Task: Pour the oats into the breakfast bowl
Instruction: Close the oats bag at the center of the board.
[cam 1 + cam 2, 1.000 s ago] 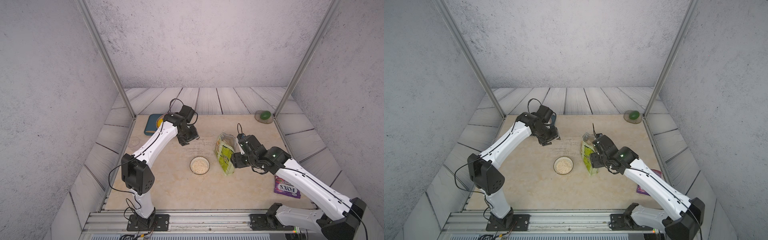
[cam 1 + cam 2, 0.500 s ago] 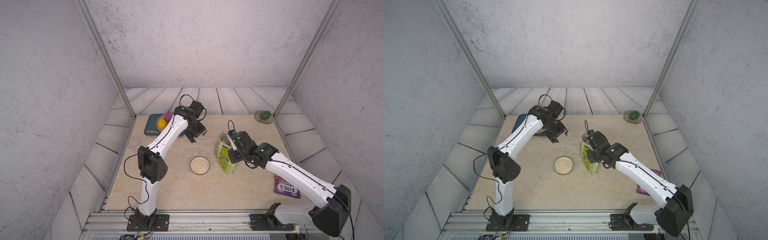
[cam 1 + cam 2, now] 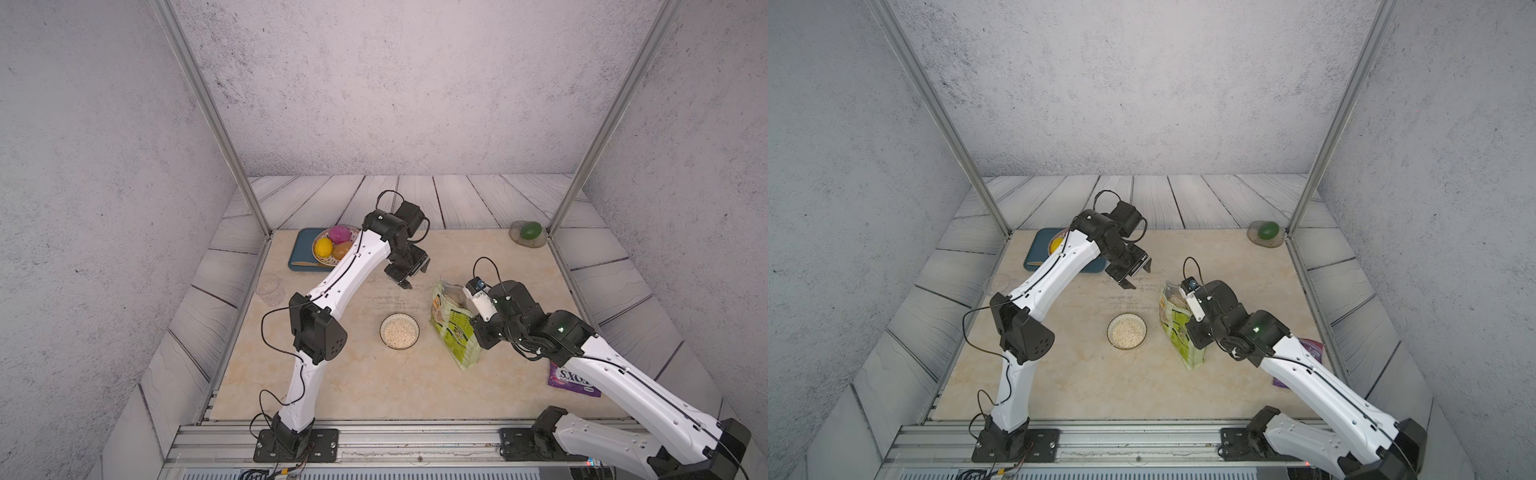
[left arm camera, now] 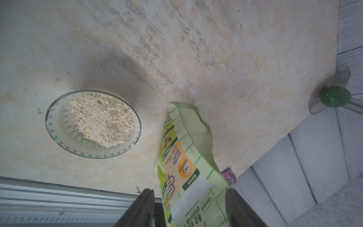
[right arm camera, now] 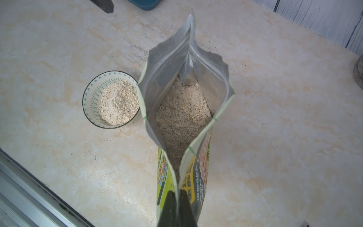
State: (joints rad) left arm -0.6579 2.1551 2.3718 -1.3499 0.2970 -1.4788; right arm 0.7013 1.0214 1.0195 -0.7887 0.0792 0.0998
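Pinches the open green pouch's [image 5: 167,64] rim with closed right fingers [image 5: 170,208], upright just beside the breakfast bowl [image 5: 91,98], oats [image 5: 117,102] heaped inside; holds left fingers [image 4: 143,210] apart, seemingly empty, above the surface [image 3: 332,386].

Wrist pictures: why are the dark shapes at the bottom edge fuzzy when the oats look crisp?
Left wrist view: the left fingers are probably too close to the lens, so they blur; the bowl is fairly sharp, with a soft shadow beside it. Right wrist view: the right fingers blur likewise, while the oats in the pouch are crisp.
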